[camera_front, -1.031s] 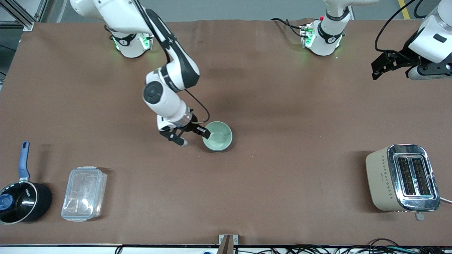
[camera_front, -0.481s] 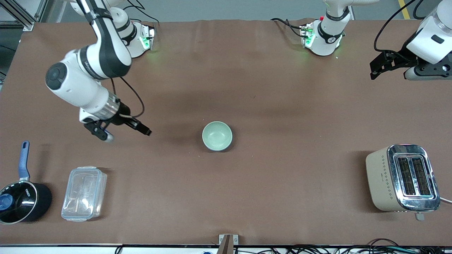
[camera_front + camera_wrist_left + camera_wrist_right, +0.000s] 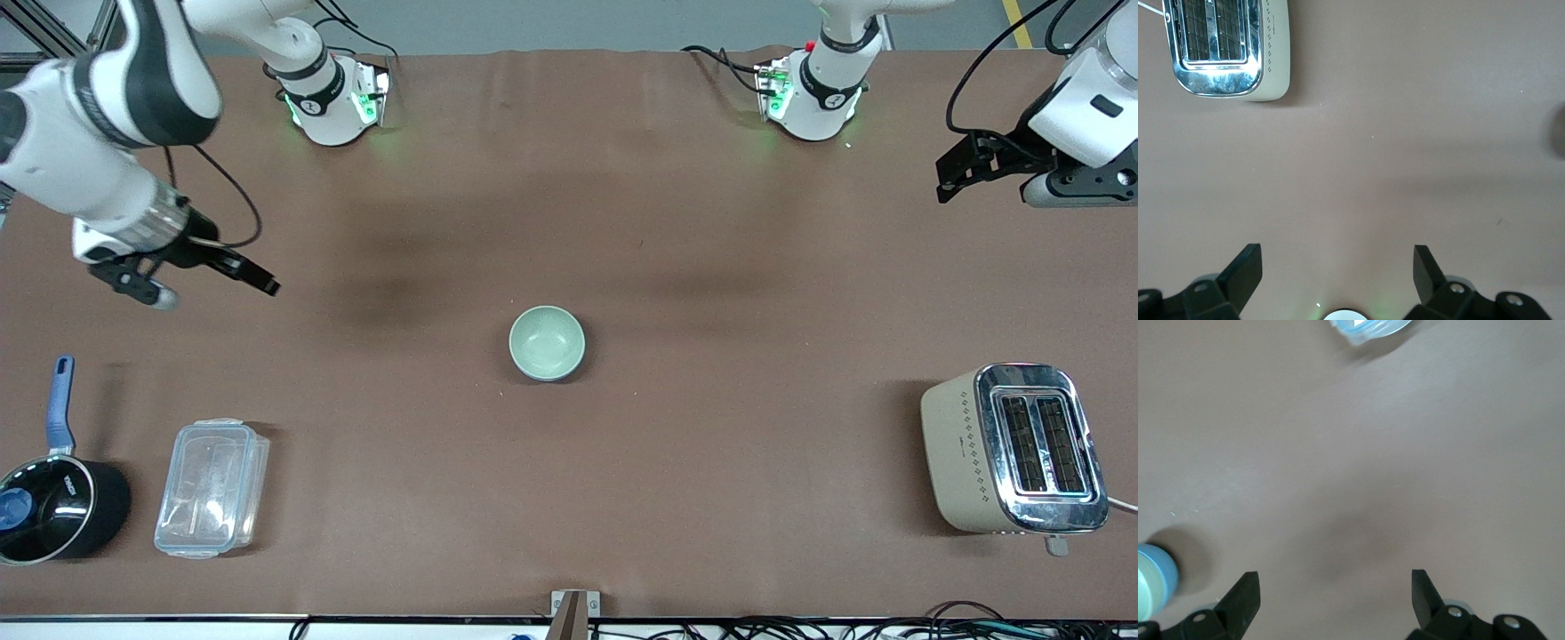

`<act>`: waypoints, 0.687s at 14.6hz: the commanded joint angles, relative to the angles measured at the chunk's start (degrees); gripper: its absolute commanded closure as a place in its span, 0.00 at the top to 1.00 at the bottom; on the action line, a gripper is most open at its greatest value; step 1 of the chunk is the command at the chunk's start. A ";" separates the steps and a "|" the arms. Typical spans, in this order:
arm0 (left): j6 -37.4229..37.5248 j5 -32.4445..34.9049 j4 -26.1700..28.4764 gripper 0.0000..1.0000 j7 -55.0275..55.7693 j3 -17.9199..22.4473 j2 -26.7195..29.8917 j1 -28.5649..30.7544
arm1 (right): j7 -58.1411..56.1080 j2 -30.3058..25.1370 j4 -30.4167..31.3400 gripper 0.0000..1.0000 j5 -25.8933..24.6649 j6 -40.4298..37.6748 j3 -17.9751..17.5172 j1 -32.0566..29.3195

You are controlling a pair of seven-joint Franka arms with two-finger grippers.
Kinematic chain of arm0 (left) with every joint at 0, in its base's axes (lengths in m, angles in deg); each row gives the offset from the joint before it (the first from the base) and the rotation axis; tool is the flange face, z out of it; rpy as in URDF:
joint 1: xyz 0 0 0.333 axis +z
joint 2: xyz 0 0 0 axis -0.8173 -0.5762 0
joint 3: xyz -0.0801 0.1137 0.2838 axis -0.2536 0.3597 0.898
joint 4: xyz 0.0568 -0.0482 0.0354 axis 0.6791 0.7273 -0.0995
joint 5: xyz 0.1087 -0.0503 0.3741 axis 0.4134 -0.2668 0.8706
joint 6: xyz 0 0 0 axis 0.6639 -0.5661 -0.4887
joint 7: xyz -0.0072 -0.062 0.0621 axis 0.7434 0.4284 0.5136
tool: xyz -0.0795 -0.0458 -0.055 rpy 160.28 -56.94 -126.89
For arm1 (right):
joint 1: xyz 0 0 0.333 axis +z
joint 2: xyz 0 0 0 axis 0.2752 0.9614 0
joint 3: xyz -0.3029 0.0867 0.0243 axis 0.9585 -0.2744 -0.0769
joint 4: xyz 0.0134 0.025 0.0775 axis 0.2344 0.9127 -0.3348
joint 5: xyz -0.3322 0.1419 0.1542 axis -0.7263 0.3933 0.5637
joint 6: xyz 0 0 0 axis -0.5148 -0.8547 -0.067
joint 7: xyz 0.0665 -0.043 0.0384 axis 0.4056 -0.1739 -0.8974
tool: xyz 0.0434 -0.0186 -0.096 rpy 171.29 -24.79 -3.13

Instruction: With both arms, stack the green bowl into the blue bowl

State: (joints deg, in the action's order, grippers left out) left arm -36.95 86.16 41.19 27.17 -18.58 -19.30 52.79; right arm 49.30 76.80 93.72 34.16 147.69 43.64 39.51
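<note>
Brown mat (image 3: 676, 222) covers whole table, faint creases. Grey floor strip (image 3: 578, 22) past robot bases. Cable tangle (image 3: 845, 629) along near edge. Lighting even, soft shadows.

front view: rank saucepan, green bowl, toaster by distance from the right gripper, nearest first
From the right gripper, open over the table toward the right arm's end:
1. Black saucepan, near the front camera at the right arm's end.
2. Green bowl, mid-table.
3. Toaster, at the left arm's end.
</note>
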 commanded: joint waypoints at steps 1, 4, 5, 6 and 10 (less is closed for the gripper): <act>0.31 -0.76 -0.40 1.00 -1.33 0.23 -0.22 0.09 | -6.90 -2.90 -0.08 1.00 -2.16 -3.03 -0.73 -5.14; 0.31 -0.41 -4.78 1.00 -1.41 0.23 -2.94 0.18 | -15.77 -1.94 -8.06 1.00 -2.78 -7.08 -0.64 -9.54; 0.31 -0.41 -5.32 1.00 -1.41 0.23 -3.29 0.26 | -19.55 -0.63 -11.66 1.00 -2.78 -8.66 -0.73 -11.39; 0.31 -0.41 -5.32 1.00 -1.41 0.23 -3.38 0.27 | -22.80 0.95 -15.44 1.00 -2.69 -9.98 -0.64 -12.88; 0.31 -0.41 -5.41 1.00 -1.24 0.50 -3.38 0.27 | -32.94 8.68 -30.46 1.00 -1.90 -17.70 -1.78 -17.73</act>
State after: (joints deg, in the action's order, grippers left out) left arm -37.24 86.16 37.15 26.90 -18.42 -22.30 52.91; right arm 19.57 78.99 72.39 32.22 134.55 43.46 24.03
